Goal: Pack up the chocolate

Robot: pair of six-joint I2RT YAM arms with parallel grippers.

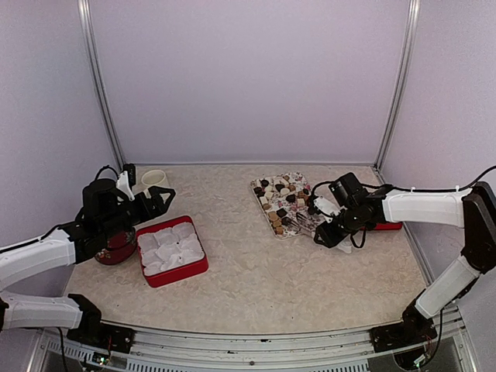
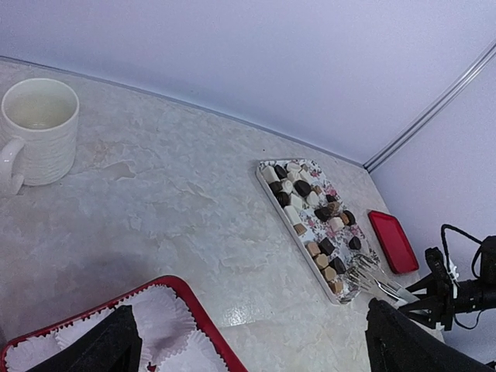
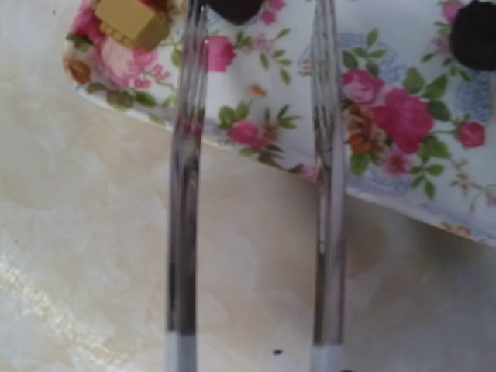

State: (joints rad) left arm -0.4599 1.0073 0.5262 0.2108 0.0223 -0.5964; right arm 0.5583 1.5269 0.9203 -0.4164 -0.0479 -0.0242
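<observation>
The chocolate [image 1: 283,200], dark, tan and cream pieces, lies on a flowered tray [image 1: 263,211] at the back right; the left wrist view shows the chocolate [image 2: 310,198] too. My right gripper [image 1: 335,225] is shut on metal tongs [image 1: 319,208], whose two arms [image 3: 182,194] stand apart over the tray's near corner. A dark piece [image 3: 232,6] sits between the tong tips, cut off by the frame's top edge. A red box [image 1: 177,273] of white paper cups [image 1: 170,246] lies at the front left. My left gripper [image 1: 151,203] hangs open above the box's far side, empty.
A white mug [image 1: 154,180] stands at the back left, behind my left gripper. A dark red dish [image 1: 116,249] sits left of the box, under the left arm. A flat red lid [image 1: 387,226] lies right of the tray, under the right arm.
</observation>
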